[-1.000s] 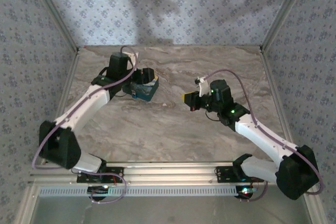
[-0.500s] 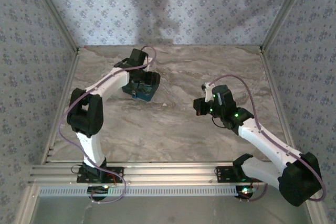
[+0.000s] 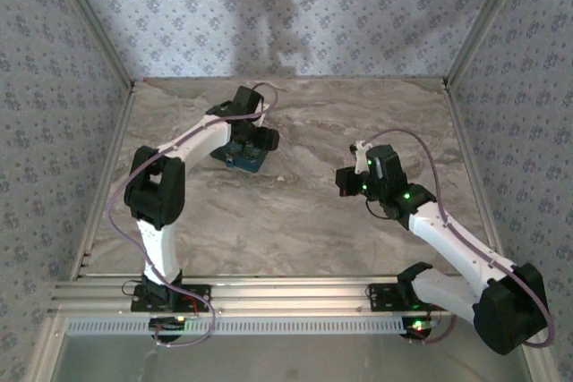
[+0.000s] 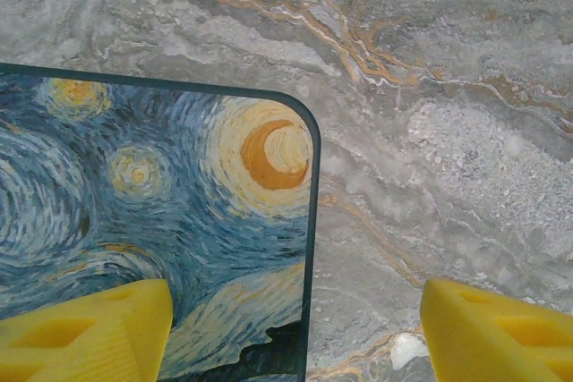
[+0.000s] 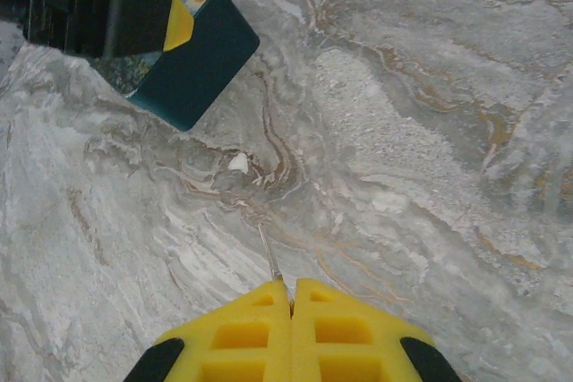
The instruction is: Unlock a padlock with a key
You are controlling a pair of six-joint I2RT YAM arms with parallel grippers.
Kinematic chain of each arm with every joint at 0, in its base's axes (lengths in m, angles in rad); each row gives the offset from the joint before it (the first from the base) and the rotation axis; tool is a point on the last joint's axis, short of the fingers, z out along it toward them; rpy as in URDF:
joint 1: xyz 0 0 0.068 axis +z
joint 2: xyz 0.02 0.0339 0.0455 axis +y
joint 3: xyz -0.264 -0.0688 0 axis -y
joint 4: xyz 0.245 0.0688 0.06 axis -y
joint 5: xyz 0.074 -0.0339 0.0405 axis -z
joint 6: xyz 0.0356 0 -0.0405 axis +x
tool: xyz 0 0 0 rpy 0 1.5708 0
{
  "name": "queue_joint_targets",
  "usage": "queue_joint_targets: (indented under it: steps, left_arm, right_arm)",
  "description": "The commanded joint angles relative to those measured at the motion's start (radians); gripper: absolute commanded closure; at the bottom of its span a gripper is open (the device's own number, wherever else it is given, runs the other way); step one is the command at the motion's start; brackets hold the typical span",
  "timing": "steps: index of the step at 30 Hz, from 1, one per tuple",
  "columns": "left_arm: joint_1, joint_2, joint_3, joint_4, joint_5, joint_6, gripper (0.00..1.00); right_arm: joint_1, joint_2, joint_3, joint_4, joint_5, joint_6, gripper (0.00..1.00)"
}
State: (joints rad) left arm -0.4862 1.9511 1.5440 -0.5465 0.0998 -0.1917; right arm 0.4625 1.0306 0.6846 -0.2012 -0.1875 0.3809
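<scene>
Padlock [image 5: 239, 163]: judged to be the small blue object at the front side of the blue painted box [image 5: 192, 69], left of centre in the top external view; too small to confirm. Left gripper [image 4: 295, 324] hangs over the box edge with fingers spread wide and nothing between them, apparently placed to steady the box. Right gripper [image 5: 291, 291] is clenched, its fingers pressed together on a thin metal sliver, taken to be the key [image 5: 271, 258], which points toward the box, presumably for insertion.
</scene>
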Motion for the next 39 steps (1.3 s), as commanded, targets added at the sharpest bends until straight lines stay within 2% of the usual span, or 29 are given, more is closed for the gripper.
queue_joint_targets:
  steps: [1, 12, 21, 30, 39]
  left_arm:
    - [-0.040, 0.011, -0.038, -0.031, 0.017, -0.014, 0.27]
    - [-0.167, -0.019, -0.089, 0.009, 0.011, -0.091, 0.29]
    - [-0.272, -0.016, -0.101, 0.059, 0.025, -0.173, 0.29]
    - [-0.295, 0.083, 0.016, 0.077, 0.120, -0.196, 0.29]
    - [-0.293, 0.135, 0.148, 0.037, 0.148, -0.166, 0.29]
  right_arm:
    - [-0.039, -0.033, -0.012, -0.014, -0.037, 0.034, 1.00]
    - [-0.180, -0.115, -0.026, -0.099, -0.097, 0.042, 1.00]
    - [-0.228, -0.155, -0.021, -0.139, -0.098, 0.030, 1.00]
    - [-0.229, -0.153, -0.025, -0.138, -0.100, 0.033, 1.00]
    - [-0.229, -0.141, -0.036, -0.123, -0.115, 0.044, 1.00]
